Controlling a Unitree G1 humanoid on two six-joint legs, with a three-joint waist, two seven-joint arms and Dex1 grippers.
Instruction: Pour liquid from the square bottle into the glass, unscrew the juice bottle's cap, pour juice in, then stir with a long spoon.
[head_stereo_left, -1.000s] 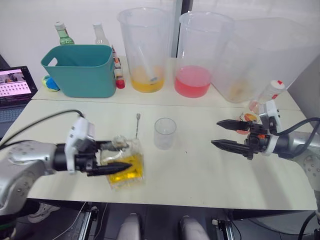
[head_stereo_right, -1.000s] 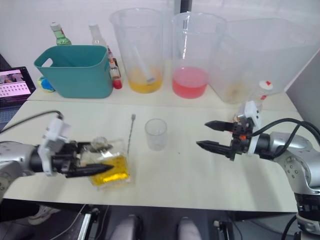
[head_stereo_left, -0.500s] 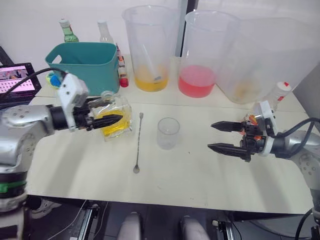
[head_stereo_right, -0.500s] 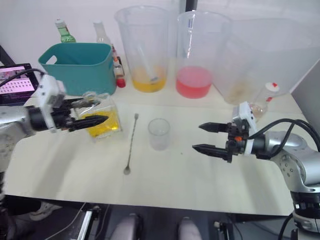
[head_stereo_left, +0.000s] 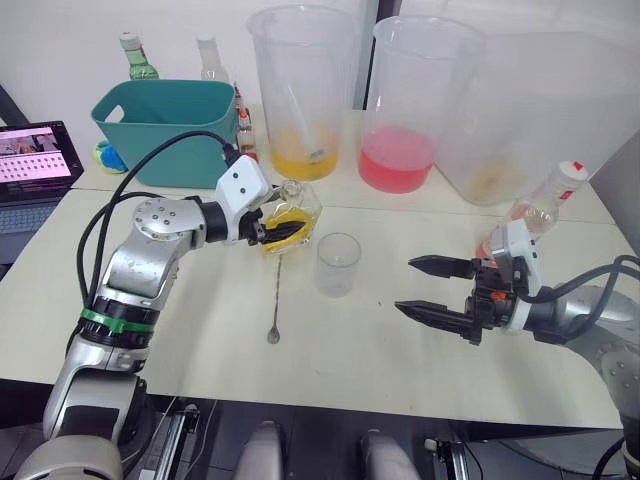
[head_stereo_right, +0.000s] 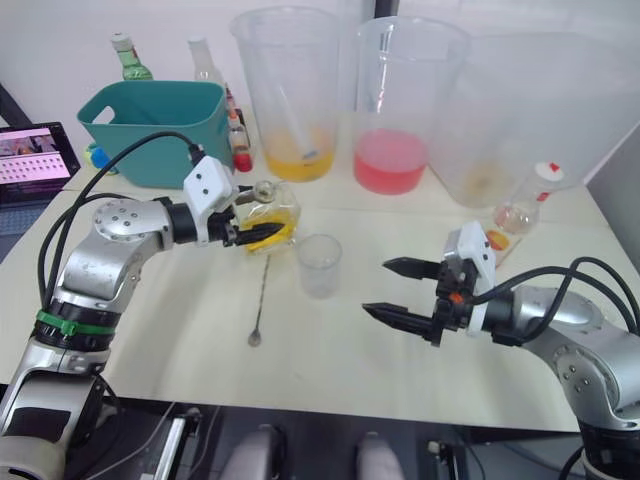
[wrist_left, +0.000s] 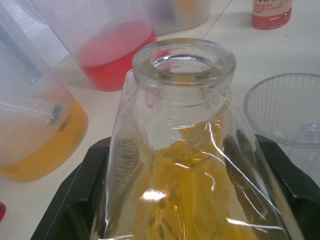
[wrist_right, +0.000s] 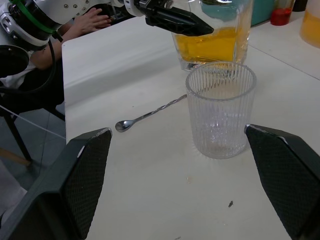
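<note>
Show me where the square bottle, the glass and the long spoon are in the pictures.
square bottle (wrist_left: 185, 200): left wrist view, on its yellow-filled body.
glass (head_stereo_left: 338, 268): left eye view, on its side wall.
long spoon (head_stereo_left: 275, 303): left eye view, on the middle of its thin handle.

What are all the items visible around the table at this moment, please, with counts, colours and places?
Square bottle: one, clear with yellow liquid, open neck, tilted in the left gripper beside the glass.
Glass: one, clear, table centre.
Long spoon: one, silver, flat on the table, left of the glass.
Juice bottle: one, clear with pink liquid, white-and-red cap, far right.
Beakers: three, clear; yellow liquid, pink liquid, one nearly empty; back row.
Basket: one, teal, back left.
Bottles behind the basket: two, one green, one clear.
Laptop: one, far left.
Person's hand: one, at the table's edge.
Left gripper: black fingers, shut on the square bottle.
Right gripper: black fingers, open, right of the glass.
</note>
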